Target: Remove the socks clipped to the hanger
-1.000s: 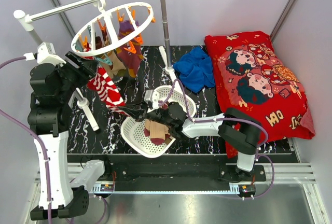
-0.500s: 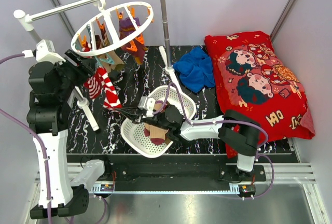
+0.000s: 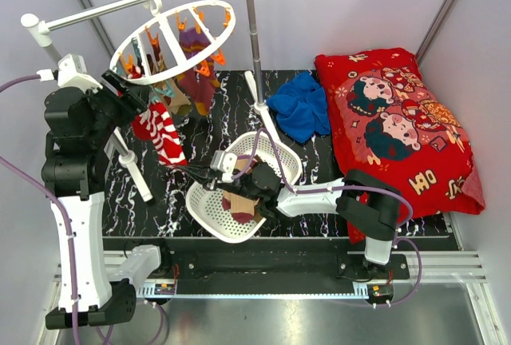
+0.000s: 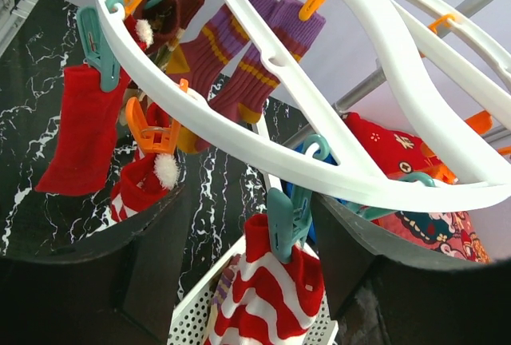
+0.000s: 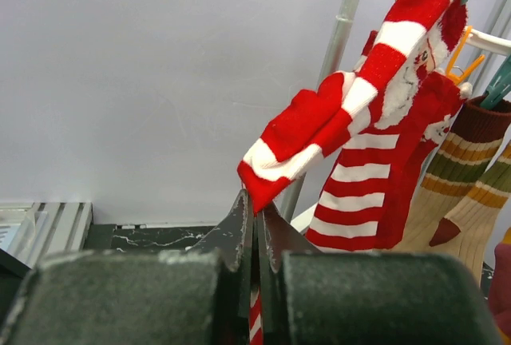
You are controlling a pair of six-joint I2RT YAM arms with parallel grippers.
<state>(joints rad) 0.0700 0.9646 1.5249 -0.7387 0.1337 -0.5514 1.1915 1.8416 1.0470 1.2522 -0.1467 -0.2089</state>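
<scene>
The white hanger hangs tilted from the rack bar, with several socks clipped under its rim. My left gripper is open, its fingers on either side of a teal clip on the rim. That clip grips the cuff of a red-and-white striped sock. The sock runs down to my right gripper, which is shut on its toe end. Purple socks and a plain red sock hang further round the ring. Tan striped socks show behind.
A white perforated basket stands under the right arm with socks in it. A blue cloth and a big red pillow lie to the right. The rack's upright pole rises behind the basket.
The hanger has swung and tilted up at its far side. My right gripper has turned a little and still holds the striped sock's toe. The left gripper stays at the clip.
</scene>
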